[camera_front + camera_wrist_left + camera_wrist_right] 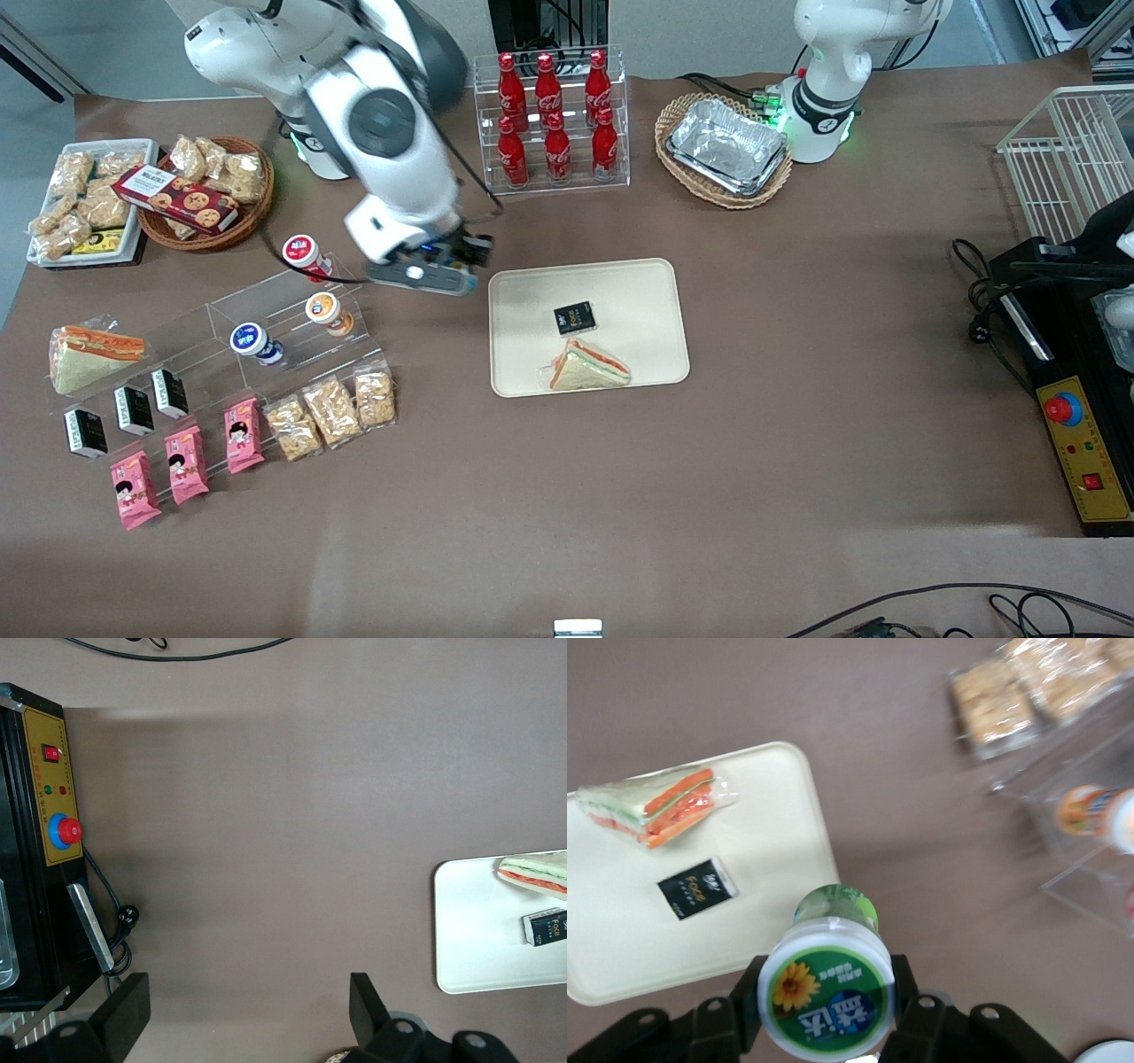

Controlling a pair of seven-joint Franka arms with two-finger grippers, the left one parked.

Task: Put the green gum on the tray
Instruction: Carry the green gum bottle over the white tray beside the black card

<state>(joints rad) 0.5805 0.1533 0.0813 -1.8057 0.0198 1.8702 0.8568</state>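
Observation:
My right gripper [827,992] is shut on the green gum [827,997], a green jar with a white lid and a green sunflower label. The fingers [756,981] press on both sides of the lid. The jar hangs above the brown table, just off the rim of the cream tray [771,842]. In the front view the gripper [443,266] is beside the tray [638,301], at its corner farther from the camera, toward the working arm's end; the gum is hidden there. A wrapped sandwich [587,366] and a black packet [574,317] lie on the tray.
A clear acrylic shelf [221,328] beside the gripper holds a red-lidded jar [301,252], an orange jar [324,310] and a blue-lidded jar [251,340]. A rack of cola bottles [551,120] and a wicker basket of foil trays [725,146] stand farther from the camera.

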